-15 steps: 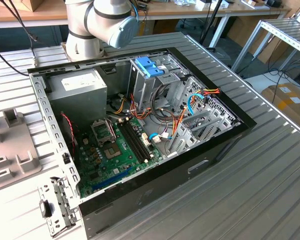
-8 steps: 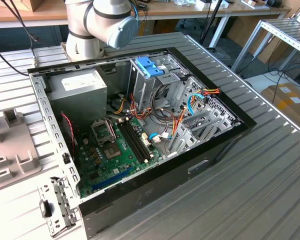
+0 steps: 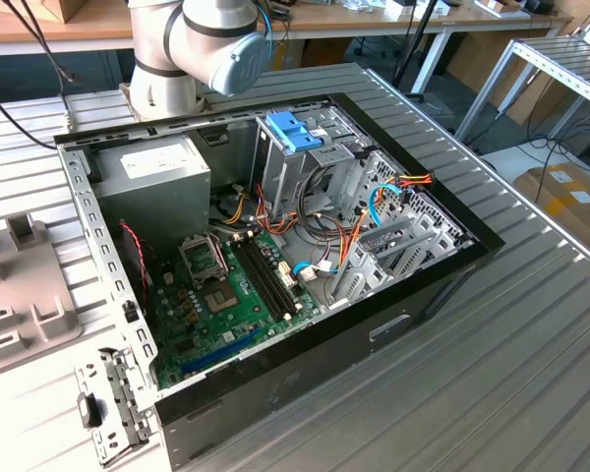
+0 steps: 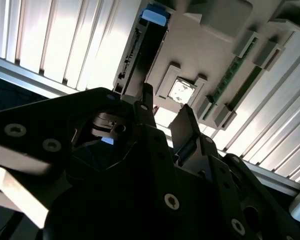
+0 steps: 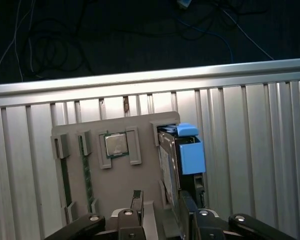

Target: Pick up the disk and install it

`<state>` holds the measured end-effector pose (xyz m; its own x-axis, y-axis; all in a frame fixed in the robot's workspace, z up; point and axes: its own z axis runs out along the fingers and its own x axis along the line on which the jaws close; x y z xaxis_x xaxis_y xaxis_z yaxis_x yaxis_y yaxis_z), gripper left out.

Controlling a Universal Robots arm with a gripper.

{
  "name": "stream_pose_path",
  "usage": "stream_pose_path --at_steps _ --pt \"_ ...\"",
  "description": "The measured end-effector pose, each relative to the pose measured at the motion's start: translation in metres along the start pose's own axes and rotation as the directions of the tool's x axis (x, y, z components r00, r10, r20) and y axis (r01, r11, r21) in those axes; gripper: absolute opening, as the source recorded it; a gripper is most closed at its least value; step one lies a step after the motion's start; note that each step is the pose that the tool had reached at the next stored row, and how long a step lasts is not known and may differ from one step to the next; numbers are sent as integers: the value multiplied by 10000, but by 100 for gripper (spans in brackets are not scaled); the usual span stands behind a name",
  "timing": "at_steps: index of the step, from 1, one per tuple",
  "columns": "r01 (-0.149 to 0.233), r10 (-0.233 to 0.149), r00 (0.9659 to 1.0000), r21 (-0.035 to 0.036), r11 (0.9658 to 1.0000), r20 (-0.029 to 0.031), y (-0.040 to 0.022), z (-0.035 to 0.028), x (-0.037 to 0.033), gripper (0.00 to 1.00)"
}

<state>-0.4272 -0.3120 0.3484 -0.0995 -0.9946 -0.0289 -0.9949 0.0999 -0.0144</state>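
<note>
Disk, a dark flat hard drive in a bright blue plastic carrier [image 5: 186, 155], stands on edge in the grey slotted holder [image 5: 147, 175], nine o'clock of the open black computer case [image 3: 275, 393]. Black gripper [image 5: 161, 199] spread, empty, just beside it. Likely rigid, weighty, shock-sensitive — pinch the flat faces.

Robotics lab: open PC [image 3: 305, 379], alu benches [image 3: 531, 344]

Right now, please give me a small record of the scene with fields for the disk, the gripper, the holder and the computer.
disk: on its edge in a slot of the grey holder, blue carrier showing
gripper: open, near the disk, gripping nothing
grey holder: also carries a processor chip and memory sticks
computer case: open, on the ribbed table
progress: disk not yet picked up
</note>
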Motion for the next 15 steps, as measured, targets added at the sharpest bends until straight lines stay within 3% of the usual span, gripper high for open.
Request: stream_pose_path --at_steps 8,15 --pt "-1 1 10000 -1 10000 -1 43 16 -77 42" --pt "0 0 10000 1 10000 0 80 29 -101 42"
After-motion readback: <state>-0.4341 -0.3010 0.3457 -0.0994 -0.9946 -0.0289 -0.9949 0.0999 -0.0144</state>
